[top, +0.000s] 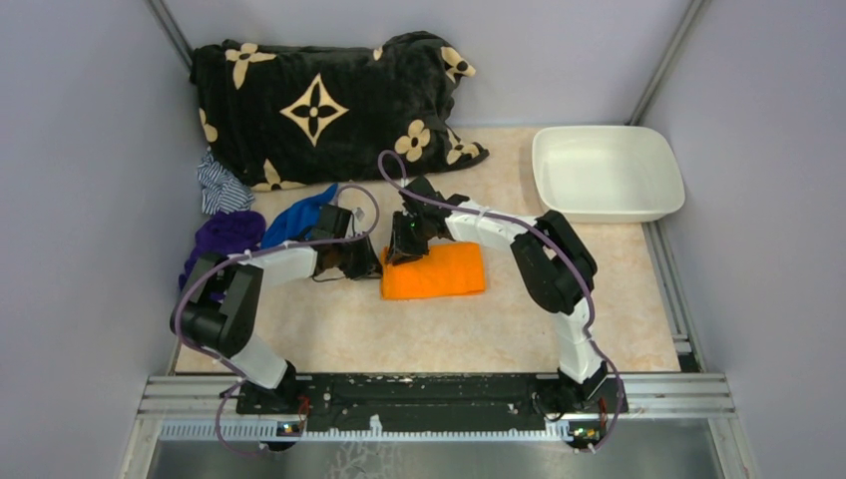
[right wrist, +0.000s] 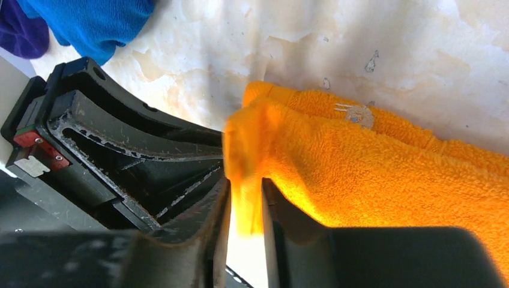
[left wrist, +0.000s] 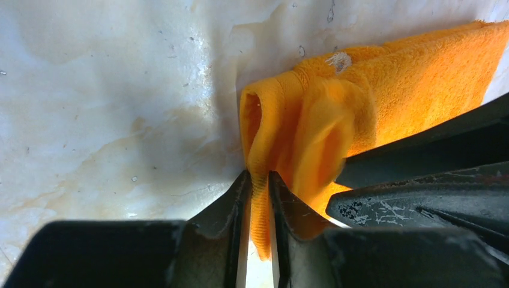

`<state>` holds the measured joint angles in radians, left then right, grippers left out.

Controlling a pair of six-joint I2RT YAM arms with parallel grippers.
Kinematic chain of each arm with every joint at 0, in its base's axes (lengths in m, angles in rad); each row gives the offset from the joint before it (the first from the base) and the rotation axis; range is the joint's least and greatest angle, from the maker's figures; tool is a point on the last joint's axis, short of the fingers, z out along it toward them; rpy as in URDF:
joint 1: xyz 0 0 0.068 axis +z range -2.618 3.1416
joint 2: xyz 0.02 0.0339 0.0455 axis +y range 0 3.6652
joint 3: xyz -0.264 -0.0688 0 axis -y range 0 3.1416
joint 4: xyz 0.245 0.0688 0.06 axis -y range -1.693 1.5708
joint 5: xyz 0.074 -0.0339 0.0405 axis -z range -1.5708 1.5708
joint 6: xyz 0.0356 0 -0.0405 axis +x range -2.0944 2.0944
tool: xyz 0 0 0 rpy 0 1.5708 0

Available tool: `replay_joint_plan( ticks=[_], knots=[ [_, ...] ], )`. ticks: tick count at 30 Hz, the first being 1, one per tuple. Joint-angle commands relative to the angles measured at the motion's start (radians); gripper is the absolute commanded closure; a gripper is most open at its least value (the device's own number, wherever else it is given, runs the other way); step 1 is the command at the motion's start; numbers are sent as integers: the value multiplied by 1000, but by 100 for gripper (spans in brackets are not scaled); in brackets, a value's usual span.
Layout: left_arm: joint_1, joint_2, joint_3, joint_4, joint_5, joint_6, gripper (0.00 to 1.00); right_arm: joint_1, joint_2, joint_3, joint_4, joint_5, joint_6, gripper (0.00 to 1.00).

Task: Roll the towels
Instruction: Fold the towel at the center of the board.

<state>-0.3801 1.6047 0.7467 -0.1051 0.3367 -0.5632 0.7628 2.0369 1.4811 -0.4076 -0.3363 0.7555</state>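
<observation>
The orange towel [top: 434,271] lies folded thick in the middle of the tabletop [top: 449,334], I think not yet a finished roll; the blue towel [top: 297,218] lies crumpled at the left, unrolled. The left claw [left wrist: 259,198], nearly closed, pinches the orange towel's left end. The right claw [right wrist: 245,210] beside it stands narrow around the same edge; whether it grips, I cannot tell.
</observation>
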Motion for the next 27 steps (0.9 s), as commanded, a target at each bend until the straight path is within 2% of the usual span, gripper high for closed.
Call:
replay_joint_plan(
  ticks=[1, 3, 6, 11, 14, 18, 21, 23, 27],
  knots=[
    [-8, -35, -30, -24, -57, -2, 75, 11, -34, 31, 59, -1, -3, 68],
    [-8, -56, -39, -36, -83, -3, 73, 10, -65, 26, 61, 9, -19, 59],
    [-5, -98, -36, -82, -133, 5, 67, 0, -143, -10, 63, 37, -59, 53],
    [-6, -193, -6, -185, -252, 22, 54, -102, -326, -247, 182, 15, -98, 48],
    [-13, -232, 29, -223, -289, 30, 53, -178, -450, -415, 292, -31, -102, 45],
    [-113, -231, 102, -233, -311, 26, 53, -254, -544, -573, 378, -98, -119, 44],
    [-181, -170, 142, -180, -257, 2, 53, -297, -566, -674, 454, -152, -109, 45],
    [-186, -122, 132, -119, -202, -24, 54, -324, -561, -731, 505, -182, -99, 45],
    [-174, -31, 107, -74, -212, -16, 57, -361, -540, -819, 576, -198, -99, 46]
  ],
)
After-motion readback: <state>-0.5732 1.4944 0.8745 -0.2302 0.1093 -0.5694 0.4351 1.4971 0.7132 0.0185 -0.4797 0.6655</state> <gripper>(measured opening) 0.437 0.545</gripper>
